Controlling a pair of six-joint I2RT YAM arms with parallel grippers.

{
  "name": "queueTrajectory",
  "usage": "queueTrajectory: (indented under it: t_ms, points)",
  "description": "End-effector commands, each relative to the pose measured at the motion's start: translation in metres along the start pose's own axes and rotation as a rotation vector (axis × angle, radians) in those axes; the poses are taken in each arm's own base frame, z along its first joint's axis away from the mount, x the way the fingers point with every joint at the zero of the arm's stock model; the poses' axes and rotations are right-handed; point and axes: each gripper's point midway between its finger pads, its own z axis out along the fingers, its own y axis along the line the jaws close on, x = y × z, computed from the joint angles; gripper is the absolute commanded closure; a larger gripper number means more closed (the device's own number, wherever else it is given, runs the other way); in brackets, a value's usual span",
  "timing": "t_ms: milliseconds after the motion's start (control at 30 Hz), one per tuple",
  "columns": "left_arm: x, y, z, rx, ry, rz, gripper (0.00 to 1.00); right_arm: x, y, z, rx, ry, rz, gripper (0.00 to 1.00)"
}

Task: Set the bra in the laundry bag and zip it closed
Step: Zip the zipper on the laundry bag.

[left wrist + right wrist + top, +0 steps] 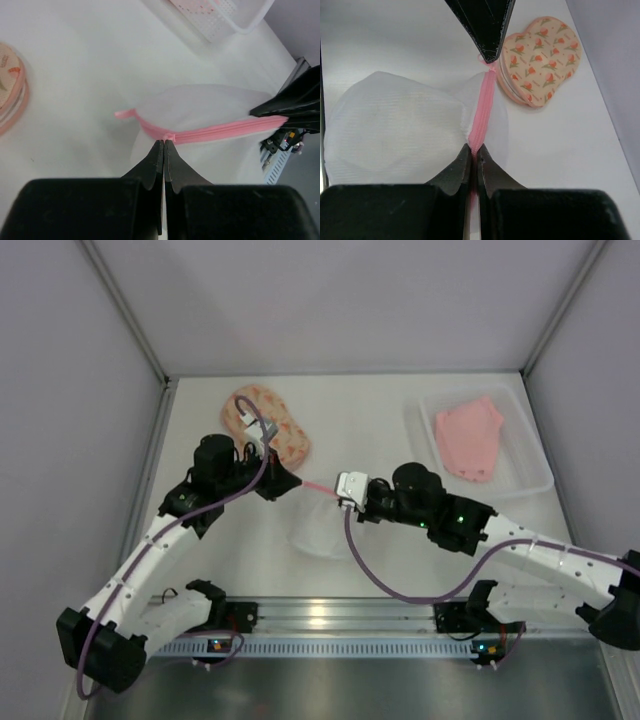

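A salmon-pink cloth lies in a clear plastic tray (540, 475) at the back right, away from both grippers. A peach printed peanut-shaped item lies at the back left; it also shows in the right wrist view (540, 55) and at the left wrist view's edge (10, 85). My left gripper (164, 141) and right gripper (474, 150) are each shut on the pink zip rim (225, 130) of the laundry bag, a white mesh pouch (395, 130), holding the rim taut between them, mid-table (318, 486).
The mesh pouch hangs down to the table in front of the grippers (320, 525). Grey walls enclose the table on the left, back and right. A metal rail (330, 620) with the arm bases runs along the near edge.
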Motion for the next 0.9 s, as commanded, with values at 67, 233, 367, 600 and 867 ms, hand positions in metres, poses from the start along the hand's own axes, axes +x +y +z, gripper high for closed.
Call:
queueTrajectory:
  t_ms: [67,233,367,600,867]
  points:
    - [0.007,0.039,0.005,-0.106,-0.003,0.044,1.00,-0.022,-0.015,-0.025,0.061,-0.147,-0.061,0.96]
    - [-0.008,0.008,-0.002,0.057,-0.023,0.056,1.00,-0.010,-0.017,-0.022,0.053,-0.090,-0.051,0.40]
    - [-0.021,-0.010,-0.009,0.114,-0.047,0.042,1.00,-0.019,-0.019,-0.015,0.031,-0.094,-0.025,0.29]
    - [-0.018,-0.019,-0.012,0.130,-0.048,0.001,1.00,-0.050,-0.021,0.024,-0.047,-0.122,0.094,0.31]
    - [-0.022,-0.025,-0.014,0.151,-0.051,-0.010,1.00,-0.039,0.008,0.049,-0.190,-0.121,-0.026,0.36]
